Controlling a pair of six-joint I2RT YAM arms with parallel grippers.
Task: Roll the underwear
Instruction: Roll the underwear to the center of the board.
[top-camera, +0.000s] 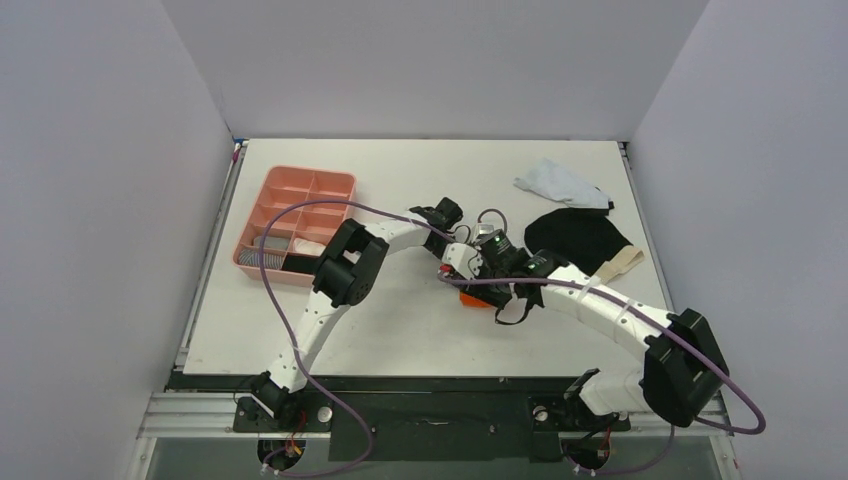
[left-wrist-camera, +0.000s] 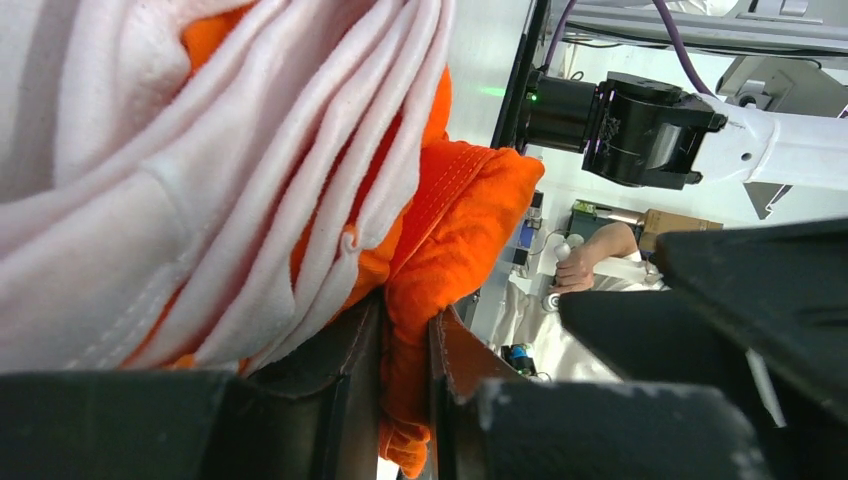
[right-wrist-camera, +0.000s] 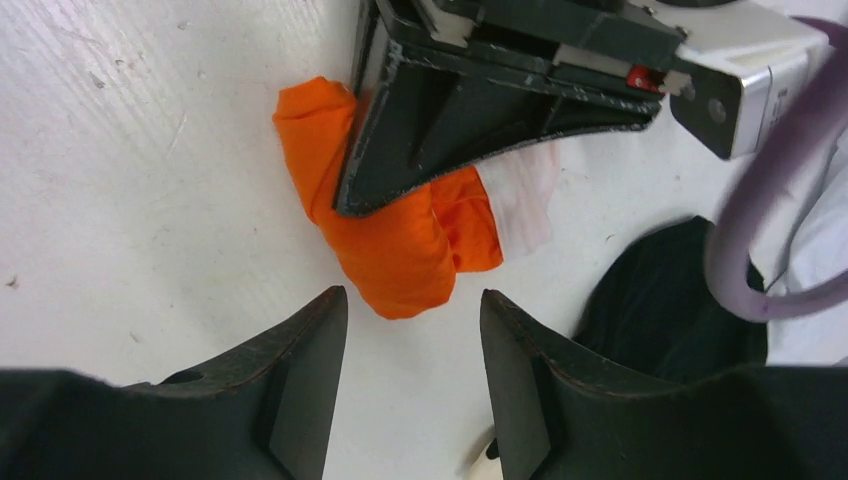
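The orange underwear (right-wrist-camera: 395, 245) lay bunched into a thick roll on the white table (top-camera: 420, 330). Seen from the right wrist, its long axis ran slantwise from the far left down towards the right fingers (right-wrist-camera: 300, 370). The nearer rounded end pointed into the gap between those fingers. A white-striped part (right-wrist-camera: 520, 195) stuck out on the side towards the black garment.

The left gripper (left-wrist-camera: 405, 335) was clenched on a fold of the orange cloth, pinched tight between its two dark fingers (left-wrist-camera: 340, 380). The striped cloth was heaped just above them. The right gripper (right-wrist-camera: 412, 295) stood released, its jaws parted with the end of the roll just ahead of the tips. I could not tell whether the tips touched it.

The black underwear (top-camera: 578, 238) lay spread flat just beyond the right fingers, on their outer side. Its beige waistband (top-camera: 622, 264) trailed towards the right edge of the table. A pale cloth (top-camera: 560, 183) lay further off, behind it.

Well away from the left fingers, across the table, sat a pink divided tray (top-camera: 290, 187). The far compartments looked bare. The near row held something grey and ribbed (top-camera: 265, 247) and something white (top-camera: 307, 246), both too small to name.
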